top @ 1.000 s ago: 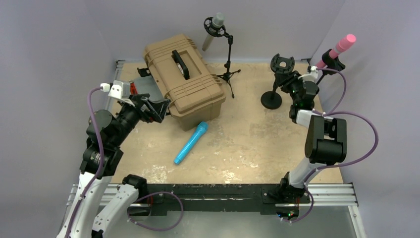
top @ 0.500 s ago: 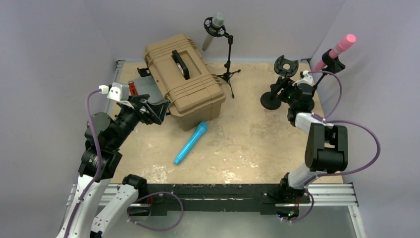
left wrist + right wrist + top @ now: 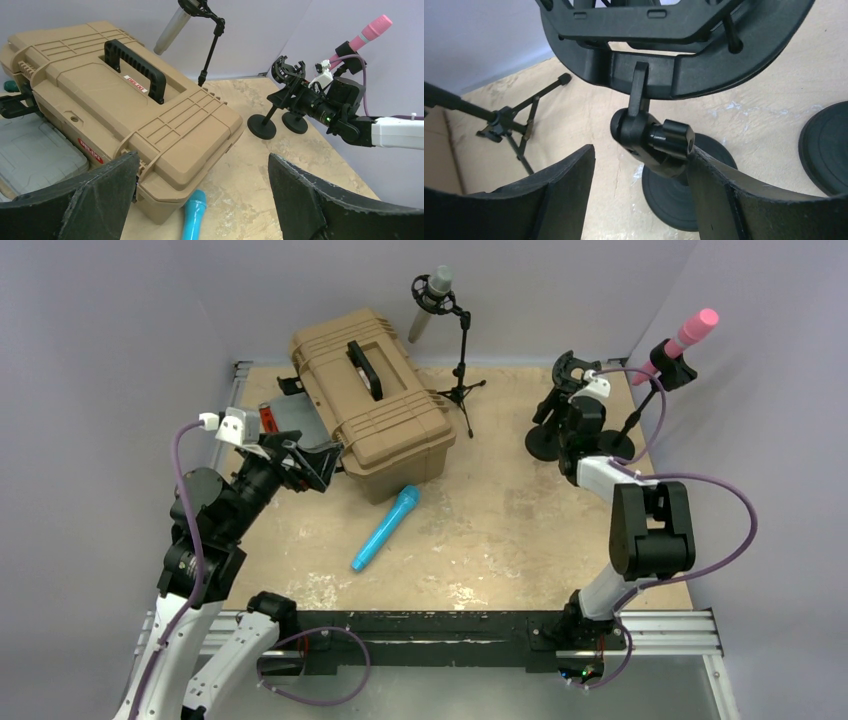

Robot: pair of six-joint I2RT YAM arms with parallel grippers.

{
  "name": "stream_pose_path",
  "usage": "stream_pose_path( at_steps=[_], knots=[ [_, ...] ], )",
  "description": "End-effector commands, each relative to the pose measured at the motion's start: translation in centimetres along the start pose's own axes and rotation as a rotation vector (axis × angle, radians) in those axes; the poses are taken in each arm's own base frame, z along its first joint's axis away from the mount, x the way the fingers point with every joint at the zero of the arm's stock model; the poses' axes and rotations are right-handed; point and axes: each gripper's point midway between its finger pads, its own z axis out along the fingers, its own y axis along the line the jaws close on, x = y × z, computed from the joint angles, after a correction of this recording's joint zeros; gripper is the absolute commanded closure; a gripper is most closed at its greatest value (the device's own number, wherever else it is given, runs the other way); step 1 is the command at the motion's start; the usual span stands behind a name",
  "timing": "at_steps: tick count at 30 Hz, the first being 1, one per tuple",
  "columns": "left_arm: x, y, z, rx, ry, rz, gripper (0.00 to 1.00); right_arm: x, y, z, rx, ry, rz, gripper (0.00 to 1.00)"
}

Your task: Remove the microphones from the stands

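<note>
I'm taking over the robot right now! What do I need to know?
The left gripper is open and empty, next to the case.
The right gripper is open, with its fingers on either side of the empty stand at its joint, not clamped on it.
The blue mic lies on the table in front of the case.
The grey mic and pink mic are in their own stands at the back.
Done: the blue mic looks to be out of its stand.
Left: probably just pull the right arm clear.
</note>
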Motion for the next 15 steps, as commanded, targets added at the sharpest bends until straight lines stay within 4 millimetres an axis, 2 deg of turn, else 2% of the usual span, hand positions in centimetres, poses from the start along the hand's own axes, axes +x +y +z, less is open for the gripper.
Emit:
stream_pose_path(
  at_steps=[1, 5, 10, 12, 15],
  knots=[
    [-1.2, -0.4, 0.0, 0.013, -0.032, 0.026, 0.03, -3.2, -0.1, 1.3, 0.088, -0.109, -0.038, 0.37],
    [-0.9, -0.1, 0.3, 0.000, -0.023, 0.028, 0.03, -3.0, -0.9, 1.9, 0.142, -0.124, -0.018, 0.40],
    [-0.6, -0.3, 0.6, 0.015, -0.009, 0.024, 0.04, -3.1, -0.5, 2.4, 0.139, -0.131, -0.012, 0.54],
    [-0.6, -0.3, 0.6, 0.014, -0.005, 0.022, 0.04, -3.1, -0.3, 2.5, 0.135, -0.122, -0.012, 0.64],
    [-0.5, -0.5, 0.7, 0.029, 0.004, 0.019, 0.04, -3.0, 0.3, 2.0, 0.125, -0.127, -0.018, 0.85]
  ],
)
